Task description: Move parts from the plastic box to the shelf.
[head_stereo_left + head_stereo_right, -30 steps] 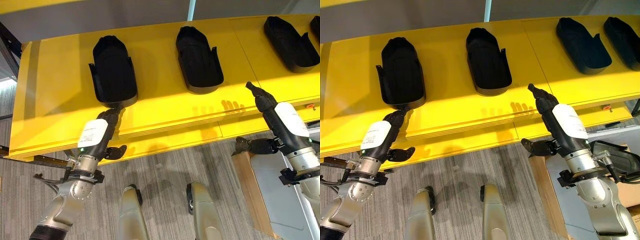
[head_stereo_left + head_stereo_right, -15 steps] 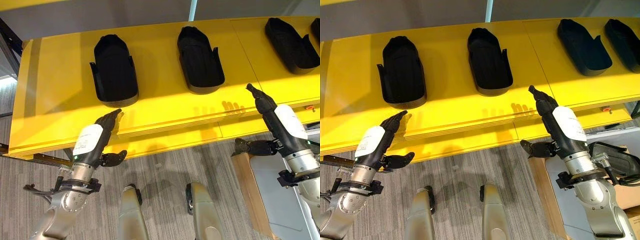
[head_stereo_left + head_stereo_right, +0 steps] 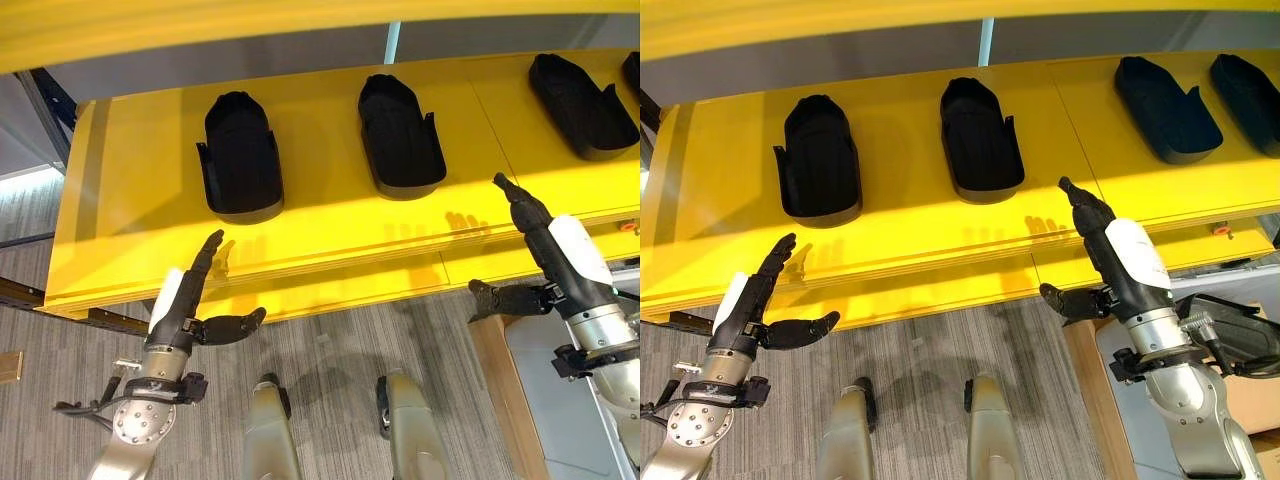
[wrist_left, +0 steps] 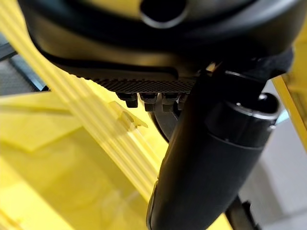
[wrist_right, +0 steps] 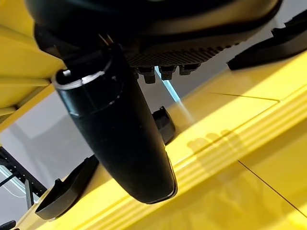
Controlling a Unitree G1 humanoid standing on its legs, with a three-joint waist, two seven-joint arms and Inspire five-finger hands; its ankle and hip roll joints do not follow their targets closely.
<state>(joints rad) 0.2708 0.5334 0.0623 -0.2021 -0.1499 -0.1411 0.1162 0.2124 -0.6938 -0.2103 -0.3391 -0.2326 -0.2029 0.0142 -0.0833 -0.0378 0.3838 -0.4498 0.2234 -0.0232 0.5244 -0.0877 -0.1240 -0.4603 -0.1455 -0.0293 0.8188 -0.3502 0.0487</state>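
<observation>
Yellow shelf point(image 3: 130, 200) panels span the scene, and black moulded parts are set on them in a row, each lying flat with its rounded closed end toward the robot. The leftmost part point(image 3: 240, 153) is seen just beyond the left hand; a second part point(image 3: 400, 135) lies near the middle, and a third part point(image 3: 582, 92) further to the right, with a fourth part point(image 3: 1252, 88) at the right edge of the right eye view.

The left hand point(image 3: 190, 300) is held in front of the shelf's front edge, its fingers point(image 3: 209, 250) straight and pointing toward the leftmost part, its thumb spread out to the side — nothing is held in it, and it is apart from the part.

The right hand point(image 3: 1110, 255) is raised over the shelf's front edge to the right of the second part, with straight fingers point(image 3: 1076, 195) and the thumb splayed; it too is empty. Its shadow is cast on the yellow surface just beside it.

Below the right arm, a pale plastic box point(image 3: 565, 400) with a wooden edge point(image 3: 505, 390) is seen — its contents cannot be made out. Grey striped floor point(image 3: 320, 350) lies beneath the shelf.
</observation>
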